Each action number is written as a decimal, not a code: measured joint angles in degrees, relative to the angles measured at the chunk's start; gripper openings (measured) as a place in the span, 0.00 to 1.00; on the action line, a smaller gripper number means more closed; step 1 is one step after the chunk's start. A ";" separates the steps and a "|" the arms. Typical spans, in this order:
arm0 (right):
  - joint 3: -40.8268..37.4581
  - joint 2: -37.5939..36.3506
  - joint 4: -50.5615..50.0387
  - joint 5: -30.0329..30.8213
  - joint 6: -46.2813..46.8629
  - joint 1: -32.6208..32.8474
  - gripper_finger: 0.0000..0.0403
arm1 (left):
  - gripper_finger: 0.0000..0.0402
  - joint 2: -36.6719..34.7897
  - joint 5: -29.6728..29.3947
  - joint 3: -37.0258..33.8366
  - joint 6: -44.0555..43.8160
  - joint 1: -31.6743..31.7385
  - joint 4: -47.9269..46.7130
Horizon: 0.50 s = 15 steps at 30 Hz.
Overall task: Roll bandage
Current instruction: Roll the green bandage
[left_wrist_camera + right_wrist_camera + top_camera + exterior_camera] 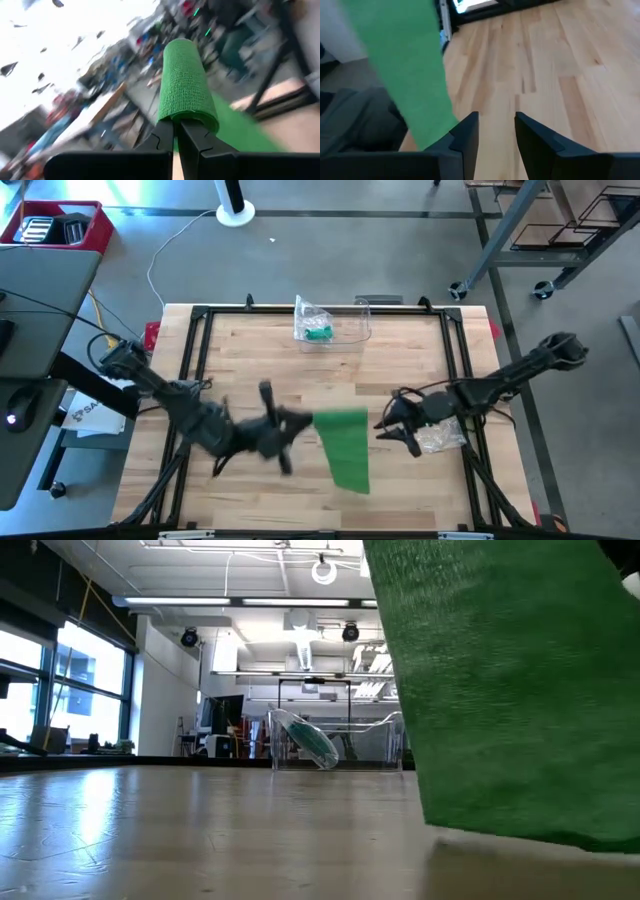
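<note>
Fingers [192,145] — green bandage [345,448] — wooden table [260,350]

The left gripper [176,131] has its two dark fingers [161,140] pressed together, clamping the edge of a green bandage [184,82]. The textured bandage wraps up and over the fingertips in a rolled hump, and its loose length trails away flat beyond them. A wooden table [295,125] edge shows behind, the background blurred
</note>
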 joint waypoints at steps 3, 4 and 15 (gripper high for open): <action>0.02 0.37 -0.78 4.63 -0.35 3.51 0.29 | 0.00 -1.73 -0.94 0.04 -3.95 5.14 -8.85; 0.02 0.67 -1.34 6.67 -0.26 4.28 0.29 | 0.00 -2.16 -0.95 0.04 -5.66 7.15 -12.13; 0.02 6.67 -3.25 11.56 -3.94 7.20 0.29 | 0.00 -2.08 7.07 -6.51 -14.45 27.45 -26.59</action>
